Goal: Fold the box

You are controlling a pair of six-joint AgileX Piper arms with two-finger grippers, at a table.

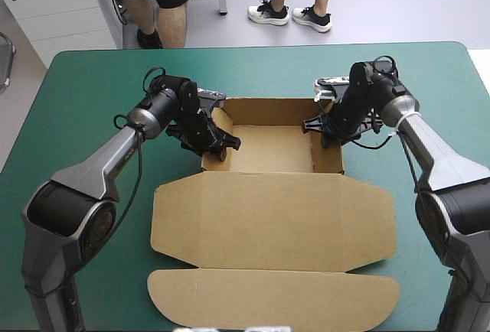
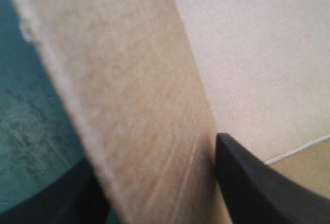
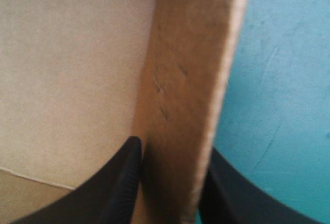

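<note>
Table (image 1: pixel 76 72), teal-green cover (image 1: pixel 429 72), one brown box (image 1: pixel 276 217) on it.

Left gripper (image 1: pixel 220 147): partly open around the box's left wall (image 2: pixel 129 90). One black finger (image 2: pixel 247 182) is inside the tray against the wall's inner face. The other is outside, low over the cover. Wall stands between them.

Right gripper (image 1: pixel 328 129): likewise partly open, with the right wall (image 3: pixel 185 79) between its fingers. One finger inside the tray, one outside over the cover. The inner fingertip touches the board.

Box: open tray with lid flat.
- Tray sits at the table's middle, a little toward the far edge, long side parallel to that edge.
- Back wall (image 1: pixel 268 109) is raised. Left and right walls are raised, each between two fingers.
- Floor (image 1: pixel 272 148) is bare.
- Lid (image 1: pixel 276 221) joins the tray's near side and lies flat on the cover toward the near edge, its corners cut at a slant.
- Past the lid lies a rounded flap (image 1: pixel 272 297), also flat, close to the near edge.

Arms: left arm (image 1: pixel 99 164) reaches in from the table's left near corner, right arm (image 1: pixel 436 156) from the right near corner. Each ends at one end of the tray.
</note>
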